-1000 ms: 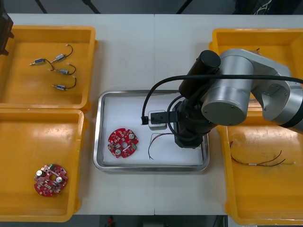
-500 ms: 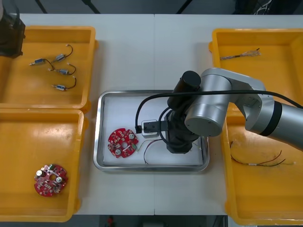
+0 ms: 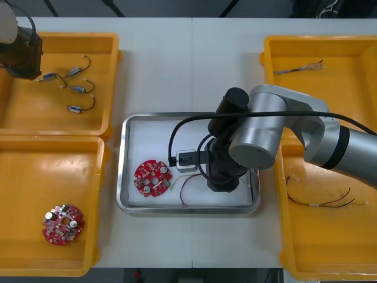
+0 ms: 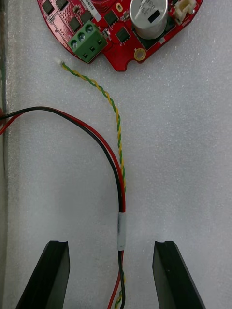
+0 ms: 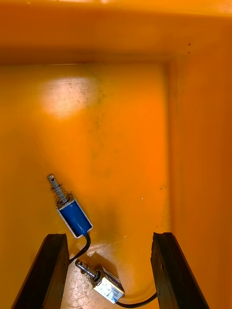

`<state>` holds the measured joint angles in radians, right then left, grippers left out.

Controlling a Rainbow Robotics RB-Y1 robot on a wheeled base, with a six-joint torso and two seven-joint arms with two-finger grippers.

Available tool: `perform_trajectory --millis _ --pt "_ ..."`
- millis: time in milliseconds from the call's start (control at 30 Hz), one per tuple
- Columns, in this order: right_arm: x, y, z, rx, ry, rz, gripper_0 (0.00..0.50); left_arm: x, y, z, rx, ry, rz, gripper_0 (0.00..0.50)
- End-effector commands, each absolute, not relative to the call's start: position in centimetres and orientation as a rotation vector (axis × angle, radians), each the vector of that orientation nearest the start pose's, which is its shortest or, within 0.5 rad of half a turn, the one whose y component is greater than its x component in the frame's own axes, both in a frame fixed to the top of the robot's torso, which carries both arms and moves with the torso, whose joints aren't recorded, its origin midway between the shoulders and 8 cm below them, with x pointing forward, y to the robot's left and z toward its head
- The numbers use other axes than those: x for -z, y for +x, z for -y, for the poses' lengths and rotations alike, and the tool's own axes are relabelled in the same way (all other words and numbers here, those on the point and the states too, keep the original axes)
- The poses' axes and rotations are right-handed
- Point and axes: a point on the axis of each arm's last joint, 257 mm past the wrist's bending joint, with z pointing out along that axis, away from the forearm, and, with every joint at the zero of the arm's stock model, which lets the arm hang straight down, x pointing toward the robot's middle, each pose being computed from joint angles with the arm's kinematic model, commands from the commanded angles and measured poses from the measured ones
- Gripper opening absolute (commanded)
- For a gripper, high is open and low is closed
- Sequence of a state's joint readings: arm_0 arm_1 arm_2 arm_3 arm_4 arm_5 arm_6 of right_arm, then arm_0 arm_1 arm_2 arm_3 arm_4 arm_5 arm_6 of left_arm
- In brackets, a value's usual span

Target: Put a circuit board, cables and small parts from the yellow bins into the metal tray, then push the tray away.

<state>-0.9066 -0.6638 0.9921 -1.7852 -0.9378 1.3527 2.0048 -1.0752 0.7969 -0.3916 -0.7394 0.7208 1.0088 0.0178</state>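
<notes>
Overhead, close right wrist: shared metal tray (image 3: 147, 141)

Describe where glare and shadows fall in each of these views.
Left wrist view: a bright glare patch lies on the yellow plastic bin's floor beyond the open left gripper; the small metal parts cast soft shadows. Right wrist view: light is even over the metal tray's white inside; the open right gripper straddles thin coloured cables. Front view: the right arm shades part of the tray.

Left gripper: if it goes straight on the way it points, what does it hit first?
The left gripper, jaws open, points into a yellow bin. Likely first contact: the small metal parts lying between the jaws, then the bin floor; depth unclear.
</notes>
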Motion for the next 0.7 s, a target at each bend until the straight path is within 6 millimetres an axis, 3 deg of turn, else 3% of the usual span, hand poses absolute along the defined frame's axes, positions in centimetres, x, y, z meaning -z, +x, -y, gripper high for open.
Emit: perform_trajectory --millis 33,500,700 --pt "23.8 42.5 4.6 0.084 -1.979 -1.93 0.5 10.3 68.7 -41.4 0.569 -1.68 -1.662 0.5" --pt "14.8 44.4 9.3 0.018 -1.469 -2.32 0.5 12.2 68.7 -40.6 0.651 -1.768 -1.639 0.5" --pt "12.0 44.9 11.9 0.01 -1.226 -2.442 0.5 13.2 68.5 -40.9 0.653 -1.776 -1.636 0.5"
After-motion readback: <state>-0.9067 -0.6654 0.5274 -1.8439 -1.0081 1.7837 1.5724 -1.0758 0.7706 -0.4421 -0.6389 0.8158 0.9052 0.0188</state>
